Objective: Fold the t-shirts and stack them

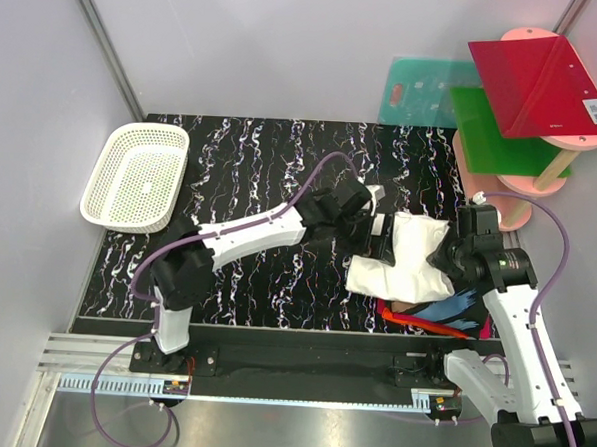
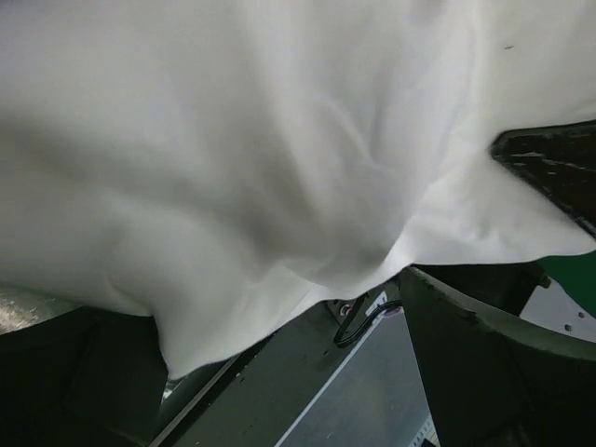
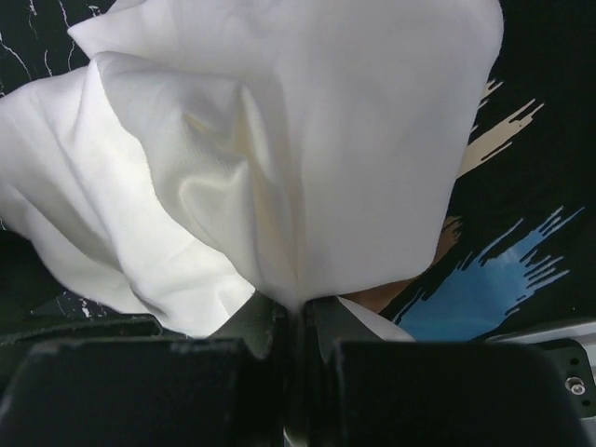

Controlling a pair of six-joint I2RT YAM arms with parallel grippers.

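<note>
A white t-shirt (image 1: 409,261) is bunched at the right of the table, plain side up, lifted off the other tees. My right gripper (image 1: 445,257) is shut on a fold of it, seen pinched between the jaws in the right wrist view (image 3: 298,305). My left gripper (image 1: 375,233) is at the shirt's left edge; its fingers (image 2: 489,363) stand wide apart with white cloth (image 2: 242,158) just in front of them. A black t-shirt with blue and tan brushstrokes (image 1: 456,310) lies under the white one and shows in the right wrist view (image 3: 521,270). A red-orange t-shirt (image 1: 402,315) peeks out at the front.
A white mesh basket (image 1: 136,175) stands at the table's back left. At the back right, red (image 1: 541,86), green (image 1: 498,134) and teal (image 1: 416,89) boards lean on a pink stand (image 1: 509,189). The table's front edge runs just below the shirts.
</note>
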